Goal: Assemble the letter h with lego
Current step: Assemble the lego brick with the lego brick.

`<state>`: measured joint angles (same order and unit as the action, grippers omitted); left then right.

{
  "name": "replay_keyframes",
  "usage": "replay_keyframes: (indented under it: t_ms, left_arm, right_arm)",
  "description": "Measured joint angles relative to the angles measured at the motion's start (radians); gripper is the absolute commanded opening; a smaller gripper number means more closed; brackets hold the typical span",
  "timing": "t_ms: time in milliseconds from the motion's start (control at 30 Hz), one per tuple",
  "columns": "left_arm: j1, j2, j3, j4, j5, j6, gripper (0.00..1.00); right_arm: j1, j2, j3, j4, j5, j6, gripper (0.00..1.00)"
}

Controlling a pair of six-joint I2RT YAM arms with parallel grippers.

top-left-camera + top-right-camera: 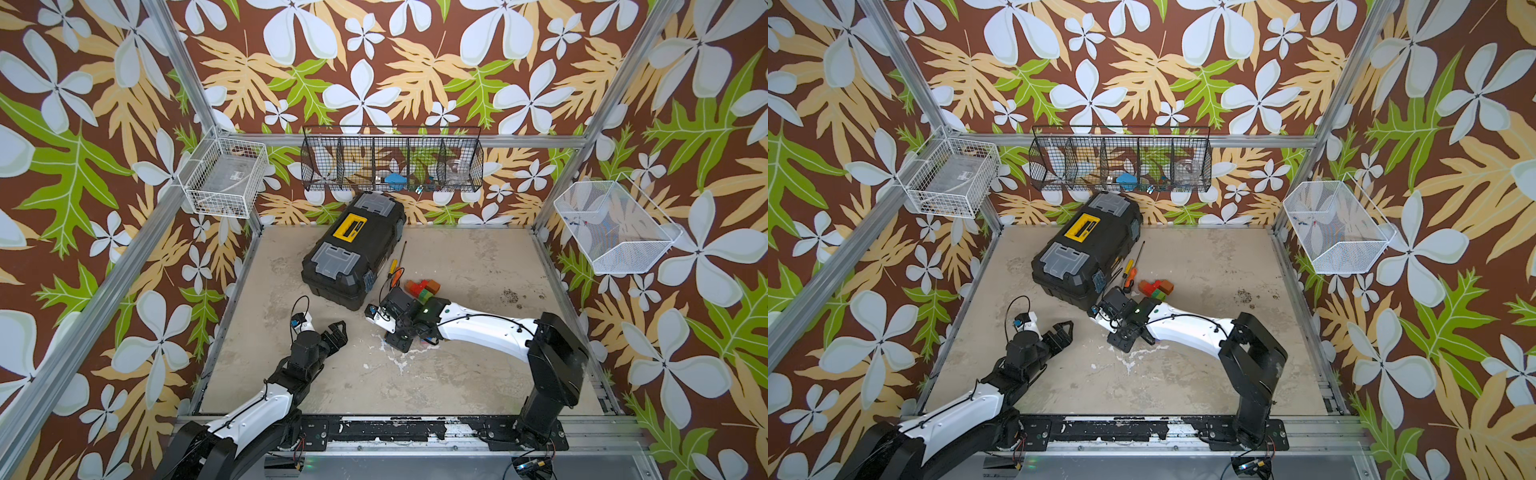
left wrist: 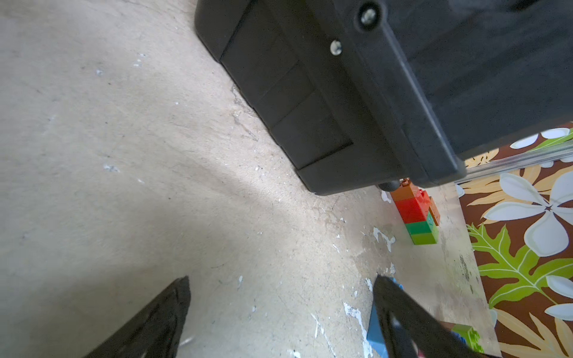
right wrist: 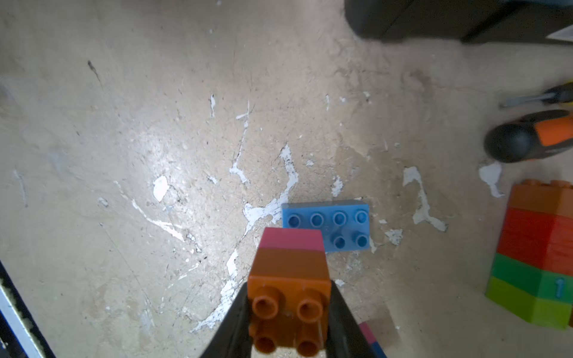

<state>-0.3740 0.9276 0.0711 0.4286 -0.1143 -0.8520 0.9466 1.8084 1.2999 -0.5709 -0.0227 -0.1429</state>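
Right wrist view gives the clearest reading of progress: the right gripper [image 3: 289,313] is pinching an orange-and-pink pair [image 3: 290,266], orange brick between the jaws and pink brick plugged beneath it. It hangs just above one end of the long blue brick [image 3: 344,223], which lies studs-up near the middle of the table [image 1: 478,266].

Toward the table's back edge, just beside the black toolbox [image 1: 353,249] and the screwdrivers [image 1: 397,272], lies a four-brick column [image 3: 536,257] of orange, red, green and lime, with another orange brick on its side.

The left gripper [image 1: 337,332] is spread wide and carries nothing, over bare table nearer the front edge.

My judgement is that the h is roughly half made. One leg looks built and part of the other is in hand. Seating the pair on the blue brick and joining the two legs remain. More loose bricks show under the right arm, too hidden to count.
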Motion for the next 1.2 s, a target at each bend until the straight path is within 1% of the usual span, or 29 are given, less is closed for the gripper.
replay_keyframes:
  t_ms: [300, 467, 667, 1000, 1100, 1200]
  left_arm:
    - [0.0, 0.044, 0.007, 0.026, 0.02, 0.0, 0.95]
    - [0.0, 0.048, 0.008, 0.027, 0.026, 0.0, 0.95]
    - [0.0, 0.055, 0.012, 0.031, 0.037, 0.0, 0.95]
    - [0.0, 0.065, 0.014, 0.032, 0.037, 0.0, 0.96]
    - [0.0, 0.065, 0.014, 0.032, 0.037, 0.0, 0.95]
    - [0.0, 0.065, 0.014, 0.032, 0.037, 0.0, 0.96]
  right_arm:
    - [-0.032, 0.087, 0.089, -0.097, -0.018, -0.071, 0.17]
    - [-0.048, 0.114, 0.124, -0.121, -0.06, -0.079, 0.17]
    - [-0.055, 0.151, 0.16, -0.124, -0.071, -0.086, 0.17]
    - [-0.069, 0.185, 0.162, -0.128, -0.103, -0.078, 0.16]
    - [-0.073, 0.198, 0.158, -0.12, -0.116, -0.065, 0.13]
    - [-0.072, 0.2, 0.125, -0.059, -0.118, -0.036, 0.12]
